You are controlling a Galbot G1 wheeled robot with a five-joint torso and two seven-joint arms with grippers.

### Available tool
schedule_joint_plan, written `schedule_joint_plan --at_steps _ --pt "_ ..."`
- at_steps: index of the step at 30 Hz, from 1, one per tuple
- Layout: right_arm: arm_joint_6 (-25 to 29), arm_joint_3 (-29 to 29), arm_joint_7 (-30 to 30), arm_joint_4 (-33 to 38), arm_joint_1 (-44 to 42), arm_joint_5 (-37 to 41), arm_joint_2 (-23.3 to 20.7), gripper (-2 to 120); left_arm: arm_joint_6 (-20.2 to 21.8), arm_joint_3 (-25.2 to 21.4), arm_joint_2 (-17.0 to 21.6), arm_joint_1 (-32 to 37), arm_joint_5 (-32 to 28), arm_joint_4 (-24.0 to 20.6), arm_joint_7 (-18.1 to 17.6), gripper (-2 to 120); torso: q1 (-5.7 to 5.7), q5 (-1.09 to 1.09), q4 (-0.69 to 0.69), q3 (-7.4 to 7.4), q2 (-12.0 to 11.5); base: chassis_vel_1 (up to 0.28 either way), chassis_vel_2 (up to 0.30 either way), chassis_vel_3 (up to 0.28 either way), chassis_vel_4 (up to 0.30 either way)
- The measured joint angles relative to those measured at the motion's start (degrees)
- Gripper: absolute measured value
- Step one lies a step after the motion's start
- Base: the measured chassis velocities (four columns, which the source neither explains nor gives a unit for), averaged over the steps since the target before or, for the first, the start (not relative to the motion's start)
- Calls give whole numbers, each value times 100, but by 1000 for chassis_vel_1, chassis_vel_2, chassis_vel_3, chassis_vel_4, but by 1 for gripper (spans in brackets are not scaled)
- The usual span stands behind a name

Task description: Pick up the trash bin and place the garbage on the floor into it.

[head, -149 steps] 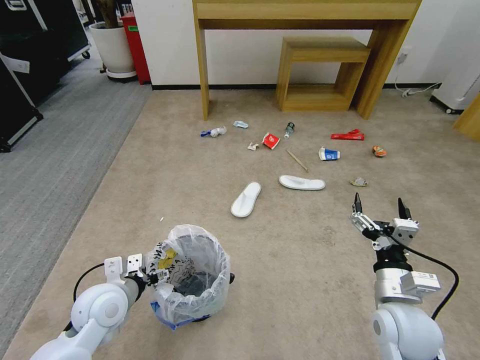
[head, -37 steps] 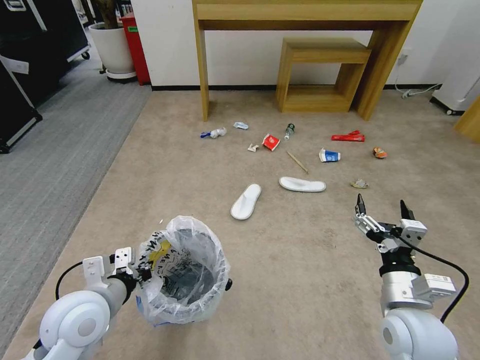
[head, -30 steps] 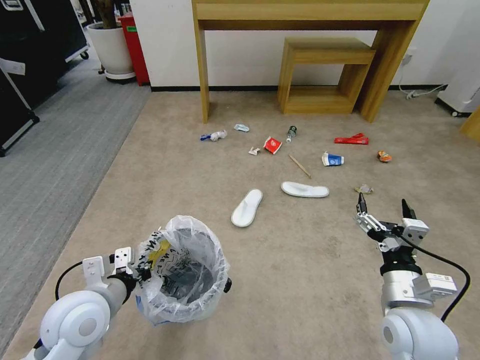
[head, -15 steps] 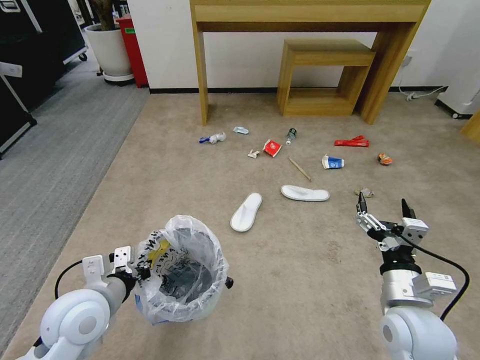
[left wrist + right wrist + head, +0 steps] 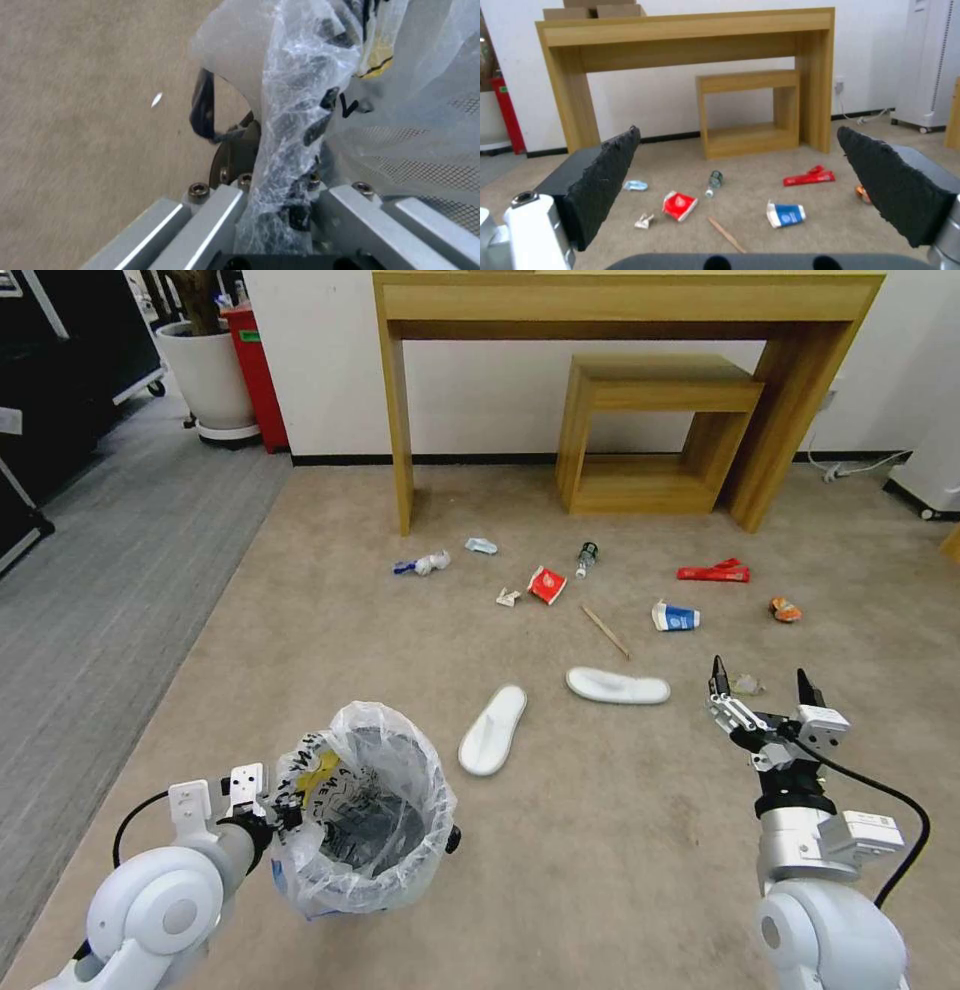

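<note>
The trash bin [image 5: 365,810], lined with a crinkled clear bag, hangs tilted at my lower left. My left gripper [image 5: 283,815] is shut on its rim; in the left wrist view the left gripper [image 5: 280,202] pinches the bag [image 5: 310,93]. My right gripper [image 5: 759,672] stands open above the carpet, with open fingers [image 5: 605,180] in the right wrist view. The garbage lies ahead: two white slippers [image 5: 494,730] [image 5: 618,686], a red cup [image 5: 546,584], a blue-white carton [image 5: 676,617], a bottle [image 5: 587,558], a stick [image 5: 606,631], a red wrapper [image 5: 713,572] and an orange wrapper [image 5: 785,610].
A tall wooden console table [image 5: 620,310] and a low wooden shelf [image 5: 650,420] stand against the far wall behind the litter. A white plant pot [image 5: 205,375] and a red box [image 5: 255,360] are at the back left. Grey carpet [image 5: 90,600] runs along the left.
The whole view has shifted: the camera moved forward, so the litter and the furniture sit nearer. The bin, which stood on the floor five seconds ago, hangs tilted from the left gripper.
</note>
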Motion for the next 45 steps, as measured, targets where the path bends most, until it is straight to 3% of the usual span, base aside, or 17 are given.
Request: schedule_joint_plan --at_steps 13,45 --pt "76 -51 56 -78 65 -41 -23 100 -22 25 -35 -6 65 57 20 0 0 -1 0 0 0 -135 140 144 -130" --pt "-2 -54 87 -166 179 -14 1 100 -35 116 -6 -240 3 327 20 0 -1 0 0 -2 1 8 6 -7 -6"
